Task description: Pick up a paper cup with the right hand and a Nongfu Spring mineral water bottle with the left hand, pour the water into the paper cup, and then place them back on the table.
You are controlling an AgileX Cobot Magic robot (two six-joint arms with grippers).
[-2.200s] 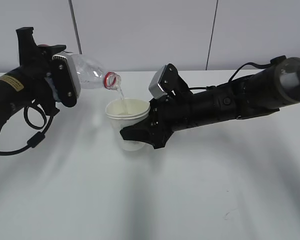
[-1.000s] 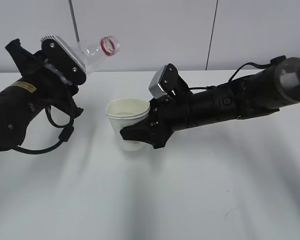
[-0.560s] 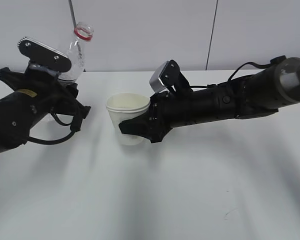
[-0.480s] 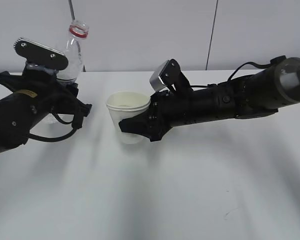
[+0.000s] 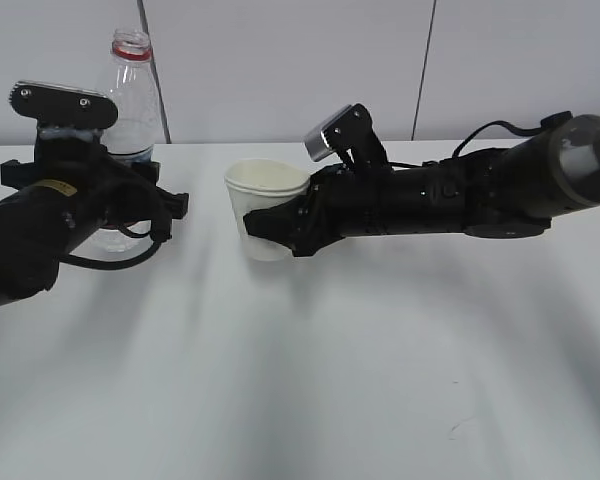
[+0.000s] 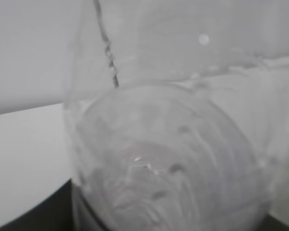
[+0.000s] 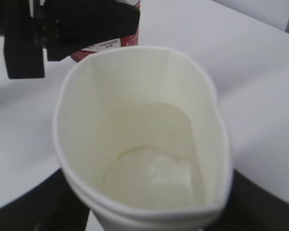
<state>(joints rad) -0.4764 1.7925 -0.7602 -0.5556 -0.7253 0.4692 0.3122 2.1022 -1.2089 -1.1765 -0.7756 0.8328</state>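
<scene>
The clear water bottle with its red neck ring stands upright at the left, and my left gripper is shut on its lower body. In the left wrist view the bottle fills the frame, with a little water low inside. The off-white paper cup is upright near the middle, squeezed slightly oval, with my right gripper shut on its lower half. In the right wrist view the cup holds shallow water. I cannot tell whether either base touches the table.
A grey wall with vertical seams runs behind the table's far edge. In the right wrist view the bottle's red label and the left gripper's black body sit just beyond the cup.
The bottle has swung from tilted with its neck toward the cup to upright and has come down at the left. The cup has levelled and shifted slightly right.
</scene>
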